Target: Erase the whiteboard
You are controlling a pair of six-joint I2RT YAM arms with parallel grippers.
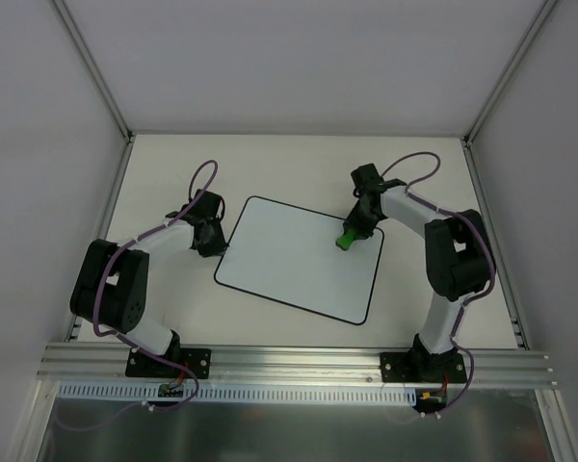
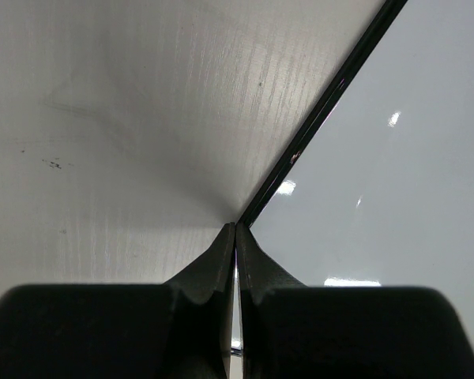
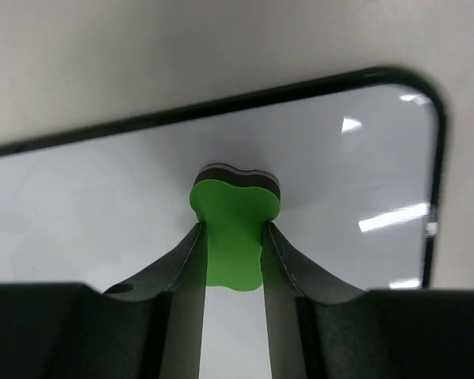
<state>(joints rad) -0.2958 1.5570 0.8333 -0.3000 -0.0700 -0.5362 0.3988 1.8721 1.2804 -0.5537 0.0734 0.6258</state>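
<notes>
Steadiness on the left and even pressure on the right are what this wiping step needs, as I judge it. My left gripper (image 2: 235, 229) is clenched on nothing, its two tips pressed together and set down right at the left edge of the whiteboard (image 1: 294, 262), where the black border meets the bare table (image 1: 164, 168). From the wrist view I cannot tell whether the tips bear on the border or only butt against it. I would treat that arm as a stop and leave it planted while the other one rubs, since a board lying loose like this would likely slide under a sideways stroke.

The whiteboard lies flat in the middle of the table, turned a little askew. Its surface looks white all over from above. I see no marks, though faint ones could be lost in glare or hidden under my arm.

My right gripper (image 3: 233, 230) is grasping the green eraser (image 3: 235, 207) by its narrow waist. The eraser's dark layer faces the board near the far right corner, just inside the border. To do this well I would hold the eraser flat and press evenly. I would make overlapping strokes leftward toward the braced edge, stopping short of the border so the eraser does not catch on it.
</notes>
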